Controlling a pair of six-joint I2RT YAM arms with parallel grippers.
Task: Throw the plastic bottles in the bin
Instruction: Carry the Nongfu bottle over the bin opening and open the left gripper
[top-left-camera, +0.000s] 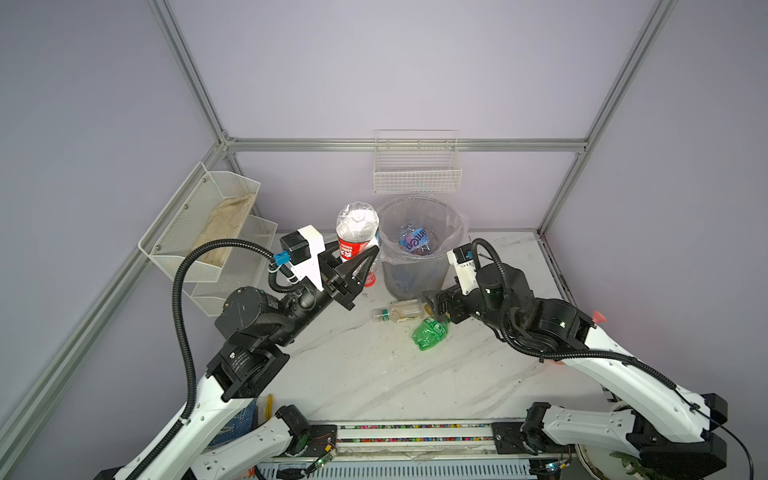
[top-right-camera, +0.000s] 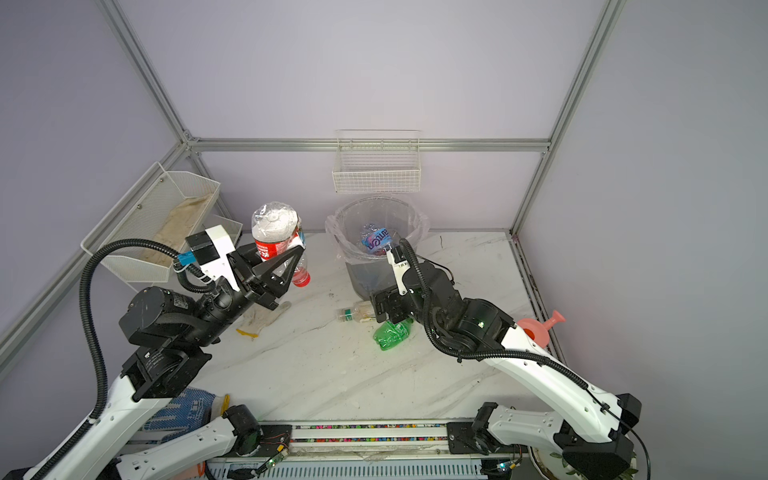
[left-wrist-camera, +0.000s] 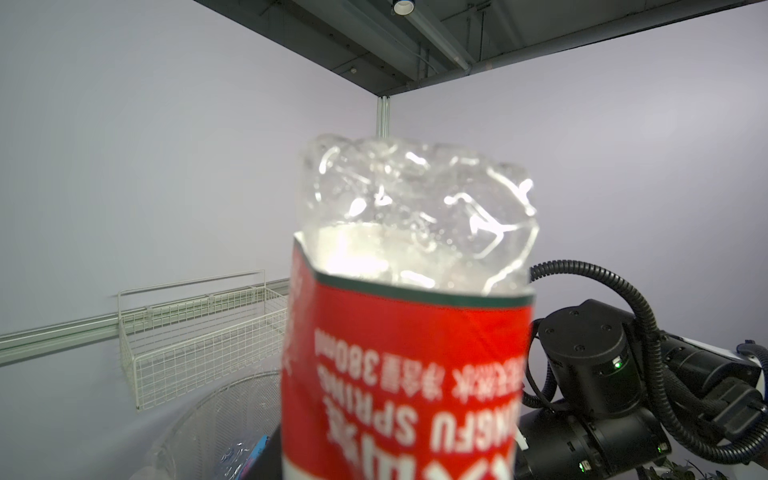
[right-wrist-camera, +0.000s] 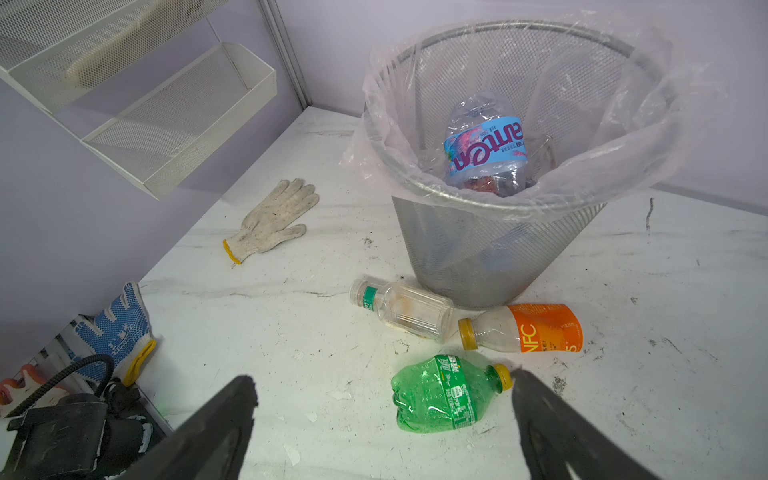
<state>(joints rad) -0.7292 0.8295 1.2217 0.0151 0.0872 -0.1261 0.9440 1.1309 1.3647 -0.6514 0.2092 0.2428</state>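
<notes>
On the scuffed marble table (right-wrist-camera: 257, 316) lies a knitted glove (right-wrist-camera: 270, 220). The left gripper (top-left-camera: 354, 254) squeezes a crinkly red-label bottle (top-left-camera: 356, 226) up beside the mesh bin (right-wrist-camera: 498, 249). The right gripper (right-wrist-camera: 380, 378) hangs wide open over a squashed green bottle (right-wrist-camera: 440, 395). A clear bottle (right-wrist-camera: 403, 307) lies by the bin.

Bottle (right-wrist-camera: 485, 150) in bin (right-wrist-camera: 490, 249); three bottles (right-wrist-camera: 405, 309) on table (right-wrist-camera: 291, 316) before it.
</notes>
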